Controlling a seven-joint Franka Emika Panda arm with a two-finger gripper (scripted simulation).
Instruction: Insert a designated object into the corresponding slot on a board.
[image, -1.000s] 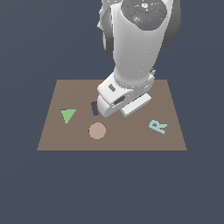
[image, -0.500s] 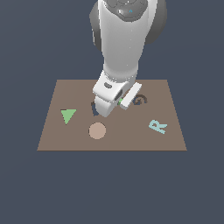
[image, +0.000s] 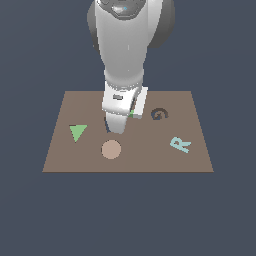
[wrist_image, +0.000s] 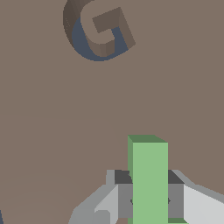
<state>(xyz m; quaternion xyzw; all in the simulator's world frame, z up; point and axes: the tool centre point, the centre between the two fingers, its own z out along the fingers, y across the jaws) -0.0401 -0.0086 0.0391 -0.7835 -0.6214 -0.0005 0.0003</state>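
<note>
The hand (wrist_image: 148, 201) is clamped on the light-green L block (wrist_image: 149, 179), low over the brown board (image: 60, 155) beside the G-shaped recess (wrist_image: 98, 30).

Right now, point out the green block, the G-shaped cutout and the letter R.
green block (wrist_image: 149, 179), wrist view, middle of its upright arm.
G-shaped cutout (wrist_image: 99, 30), wrist view, centre of the recess.
letter R (image: 180, 144), exterior view, middle of the letter.
</note>
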